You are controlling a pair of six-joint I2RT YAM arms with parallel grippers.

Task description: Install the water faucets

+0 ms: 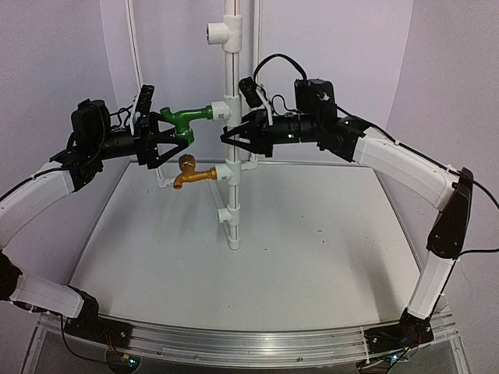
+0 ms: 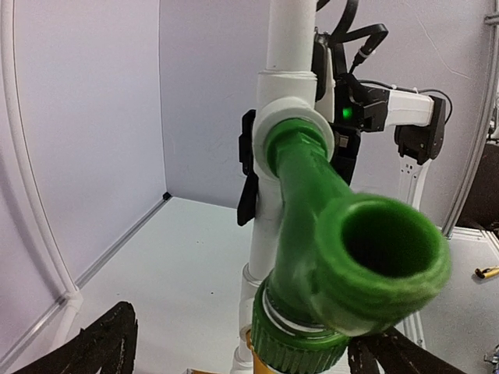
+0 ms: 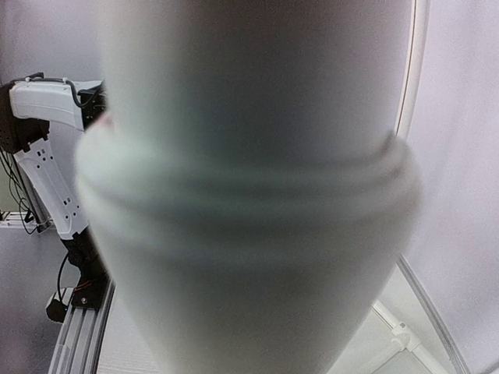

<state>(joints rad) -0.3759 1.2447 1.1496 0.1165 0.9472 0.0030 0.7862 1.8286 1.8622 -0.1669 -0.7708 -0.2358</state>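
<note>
The green faucet (image 1: pixel 187 118) sticks out leftward from a T-fitting (image 1: pixel 221 111) on the upright white pipe (image 1: pixel 231 195). In the left wrist view the green faucet (image 2: pixel 312 234) fills the middle, its open spout facing the camera. My left gripper (image 1: pixel 175 140) is open, with its fingers (image 2: pixel 101 351) either side of the faucet's ribbed handle and a clear gap on the left. The golden-brass faucet (image 1: pixel 191 174) sits in the fitting below, and only a sliver of it (image 2: pixel 263 366) shows under the green handle. My right gripper (image 1: pixel 234 140) is shut on the white pipe (image 3: pixel 249 195), which blocks the right wrist view.
A spare T-fitting (image 1: pixel 221 33) tops the pipe. The pipe stands near the middle of the white table (image 1: pixel 312 249), well clear of the back walls. An aluminium rail (image 1: pixel 249 343) runs along the near edge. My right arm (image 2: pixel 390 109) reaches in from the right.
</note>
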